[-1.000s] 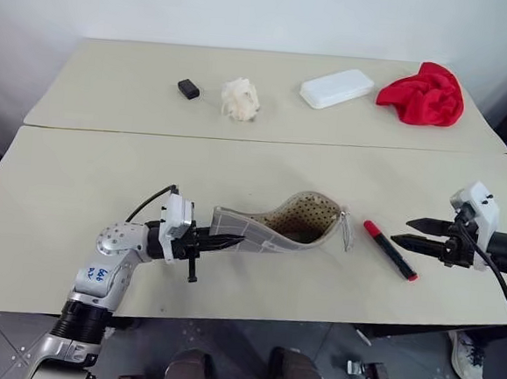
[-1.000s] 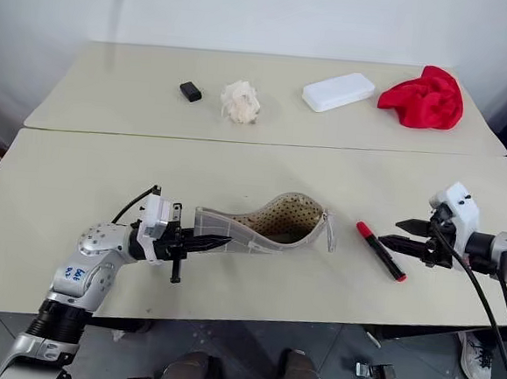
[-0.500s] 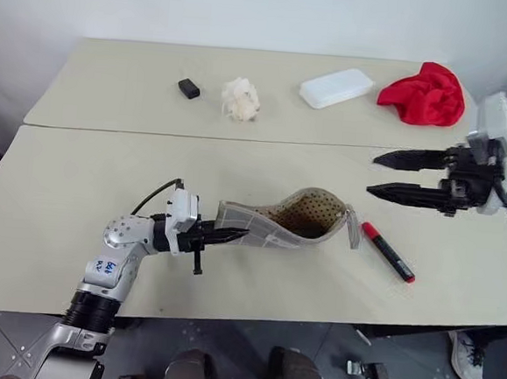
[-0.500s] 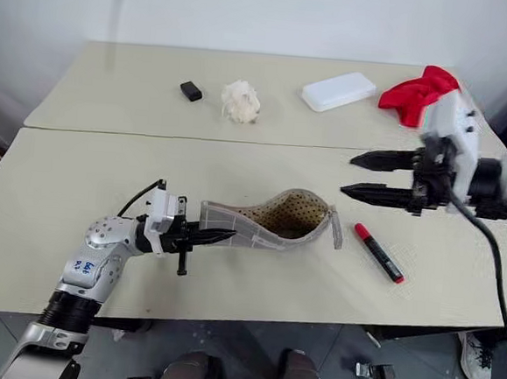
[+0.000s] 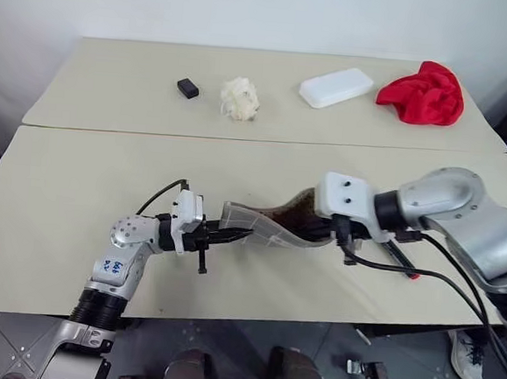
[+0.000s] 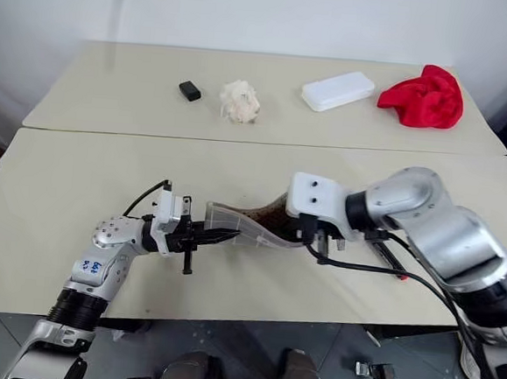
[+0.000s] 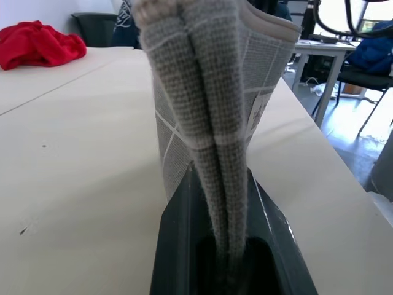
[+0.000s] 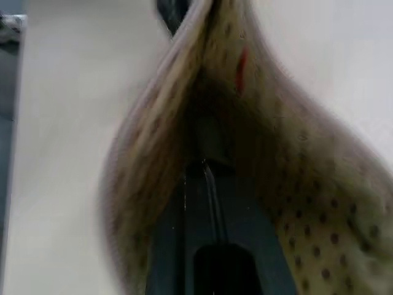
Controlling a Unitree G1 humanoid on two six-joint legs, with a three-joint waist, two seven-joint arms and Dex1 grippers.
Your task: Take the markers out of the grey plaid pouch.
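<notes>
The grey plaid pouch (image 5: 264, 225) hangs just above the near table, its dotted lining showing at the open mouth. My left gripper (image 5: 232, 234) is shut on the pouch's closed end, the fabric pinched between its fingers (image 7: 178, 246). My right gripper (image 8: 206, 163) reaches into the open mouth from the right with its fingers together. A red strip (image 8: 241, 69) shows deeper inside the pouch; I cannot tell whether the fingers touch it. One red-capped black marker (image 6: 394, 265) lies on the table to the right, partly behind my right arm.
On the far table lie a small black block (image 5: 188, 88), a crumpled white wad (image 5: 241, 99), a white rectangular case (image 5: 336, 87) and a red cloth (image 5: 423, 93). A seam (image 5: 152, 132) separates the two tables.
My right arm swung left from beside the lying marker to the pouch's mouth, and its fingers went from wide open to shut inside it. The left gripper kept holding the pouch.
</notes>
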